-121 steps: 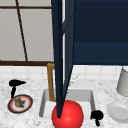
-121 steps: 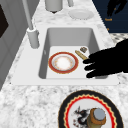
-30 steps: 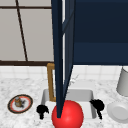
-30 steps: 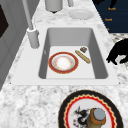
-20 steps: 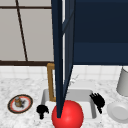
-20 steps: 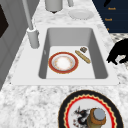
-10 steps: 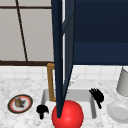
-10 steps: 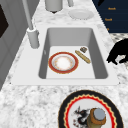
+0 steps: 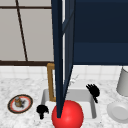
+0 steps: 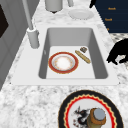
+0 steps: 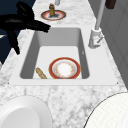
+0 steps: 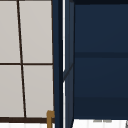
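My right hand (image 9: 93,91) hovers over the right end of the sink (image 9: 92,110), fingers spread and holding nothing. In the right side view my left hand hangs at the sink's far end, by the patterned plate. My left hand (image 9: 42,110) floats at the sink's left front corner. It also shows off the front rim in the left side view (image 10: 118,51), fingers drooping loosely and empty. In the basin lie a red-rimmed plate (image 10: 63,62), a brown stick (image 10: 83,56) and a small brown lump (image 10: 83,49).
An open dark blue cabinet door (image 9: 60,57) hangs down in front of the sink, a red ball (image 9: 67,115) at its foot. A patterned plate with a small jar (image 9: 20,103) sits on the left counter. A white plate (image 9: 118,112) and grey canister (image 9: 123,82) stand right.
The right hand has risen and drifted slightly left, its fingers spreading. The left hand, out by the patterned plate six seconds ago, has held still at the sink's left front corner since.
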Controlling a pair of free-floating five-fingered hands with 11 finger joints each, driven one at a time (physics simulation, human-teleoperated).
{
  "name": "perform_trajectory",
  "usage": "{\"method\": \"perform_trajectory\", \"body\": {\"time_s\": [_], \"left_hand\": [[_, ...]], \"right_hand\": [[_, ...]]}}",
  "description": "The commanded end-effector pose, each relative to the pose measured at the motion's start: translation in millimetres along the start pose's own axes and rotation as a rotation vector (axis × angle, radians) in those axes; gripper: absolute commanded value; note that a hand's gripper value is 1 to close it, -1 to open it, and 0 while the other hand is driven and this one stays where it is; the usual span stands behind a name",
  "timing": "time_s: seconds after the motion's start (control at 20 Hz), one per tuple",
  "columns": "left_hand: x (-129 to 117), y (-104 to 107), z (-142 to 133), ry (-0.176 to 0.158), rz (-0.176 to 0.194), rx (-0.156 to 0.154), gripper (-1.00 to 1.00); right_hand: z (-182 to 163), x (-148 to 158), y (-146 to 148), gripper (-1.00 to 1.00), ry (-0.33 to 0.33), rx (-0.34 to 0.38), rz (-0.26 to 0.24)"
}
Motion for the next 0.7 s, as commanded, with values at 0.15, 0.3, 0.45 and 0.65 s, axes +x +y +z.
{"method": "perform_trajectory", "body": {"time_s": [0.15, 0.3, 0.45, 0.65], "left_hand": [[0, 0, 0, 0.0, 0.0, 0.0, 0.0], [0, 0, 0, 0.0, 0.0, 0.0, 0.0], [0, 0, 0, 0.0, 0.0, 0.0, 0.0], [0, 0, 0, 0.0, 0.0, 0.0, 0.0]], "right_hand": [[-53, 10, -11, -1.0, 0.055, -0.031, 0.055], [-77, 13, -12, -1.0, 0.07, -0.03, 0.055], [-103, 14, -13, -1.0, 0.079, -0.019, 0.035], [-135, 12, -15, -1.0, 0.059, -0.002, 0.01]]}}
